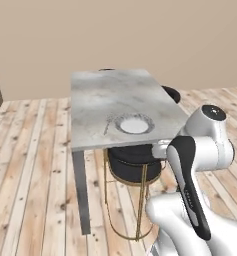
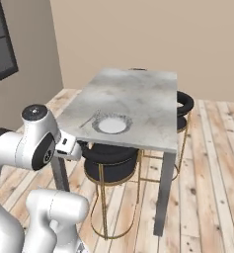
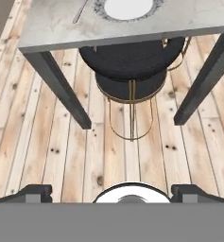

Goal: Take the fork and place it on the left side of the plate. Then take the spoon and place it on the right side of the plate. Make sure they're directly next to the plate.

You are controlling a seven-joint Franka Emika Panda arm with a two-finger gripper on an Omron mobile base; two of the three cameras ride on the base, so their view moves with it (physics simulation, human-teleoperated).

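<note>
So, fork already lies just left of plate. Gripper spread wide, empty, low off table. Your next job: find spoon.

Plate and fork being seen lying on marble table, black stool being tucked beneath, open gripper being held above plank floor

Floor: you have pale knotty wood planks all around.
Walls: plain beige wall at your 12 o'clock.
Table: grey marble top, dark legs.
Stool: black seat, gold frame, beneath the table.
Window: dark pane at your 10 o'clock.
</note>
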